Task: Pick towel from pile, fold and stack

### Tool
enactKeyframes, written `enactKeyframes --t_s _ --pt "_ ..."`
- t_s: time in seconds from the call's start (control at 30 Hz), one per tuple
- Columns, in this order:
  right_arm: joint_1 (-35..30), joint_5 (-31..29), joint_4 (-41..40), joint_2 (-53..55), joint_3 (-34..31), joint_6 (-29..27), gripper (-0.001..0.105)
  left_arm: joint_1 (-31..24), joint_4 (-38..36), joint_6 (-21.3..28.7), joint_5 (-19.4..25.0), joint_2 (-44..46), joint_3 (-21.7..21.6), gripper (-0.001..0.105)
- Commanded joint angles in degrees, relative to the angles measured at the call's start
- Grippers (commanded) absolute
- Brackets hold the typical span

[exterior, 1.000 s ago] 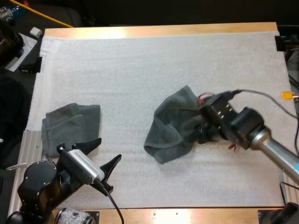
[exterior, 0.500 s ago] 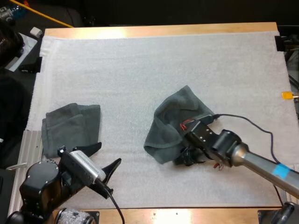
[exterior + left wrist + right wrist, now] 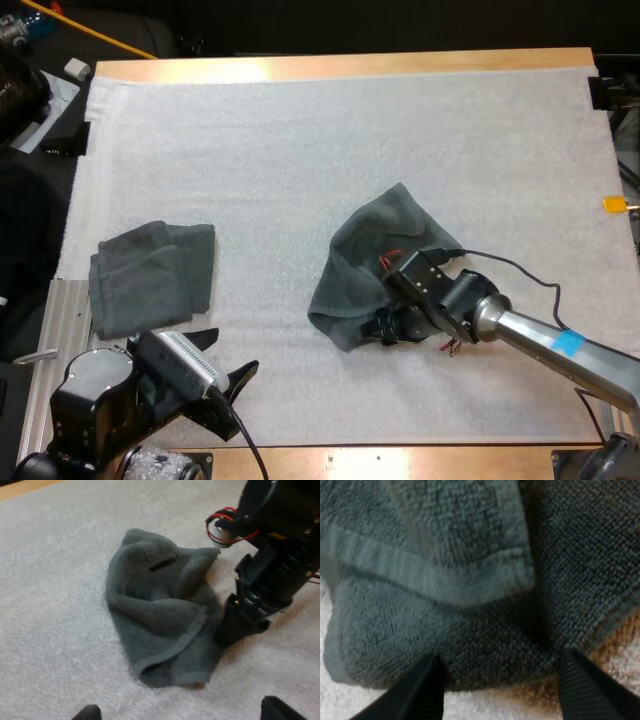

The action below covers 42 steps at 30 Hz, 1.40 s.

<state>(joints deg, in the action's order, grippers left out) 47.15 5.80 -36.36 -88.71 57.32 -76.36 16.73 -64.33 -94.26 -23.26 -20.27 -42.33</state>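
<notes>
A crumpled dark grey-green towel (image 3: 360,262) lies in the middle of the mat. My right gripper (image 3: 386,327) is down at its near right edge. In the right wrist view its fingers (image 3: 415,690) stand apart, open, astride the towel's hemmed fold (image 3: 470,630). In the left wrist view the same towel (image 3: 160,610) has the right gripper (image 3: 245,622) pressed to its side. A folded towel (image 3: 150,275) rests at the left of the mat. My left gripper (image 3: 228,352) hovers open near the front edge, just below the folded towel, with nothing between its fingertips (image 3: 277,711).
The white mat (image 3: 300,140) spreads bare behind and between the two towels. The table's wooden front edge (image 3: 400,460) runs close under my left arm. A metal rail (image 3: 60,320) borders the mat at the left.
My right gripper has swung left and lowered to the crumpled towel's near right edge. My left arm has drawn back slightly toward the front edge. Both towels lie as before.
</notes>
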Motion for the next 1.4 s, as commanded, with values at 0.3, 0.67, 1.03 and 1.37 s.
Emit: enactKeyframes --t_s 0.3,0.67,1.03,1.37 --pt "-0.64 -1.29 3.56 -3.26 -0.14 3.34 0.024 0.23 -2.79 -0.54 -1.28 0.05 -0.44 0.061" --pt "-0.07 -3.11 3.93 -0.84 0.84 3.19 0.001 0.21 -3.27 -0.51 -1.11 -0.18 -0.37 0.061" --pt "-0.35 -11.34 6.69 3.51 12.22 -3.15 0.000 0.33 -3.44 -0.47 -1.07 -0.17 -0.40 0.062" --pt "-0.46 -12.32 5.36 3.15 18.10 -5.83 0.000 0.17 -3.24 -0.37 -0.92 -0.08 -0.33 0.062"
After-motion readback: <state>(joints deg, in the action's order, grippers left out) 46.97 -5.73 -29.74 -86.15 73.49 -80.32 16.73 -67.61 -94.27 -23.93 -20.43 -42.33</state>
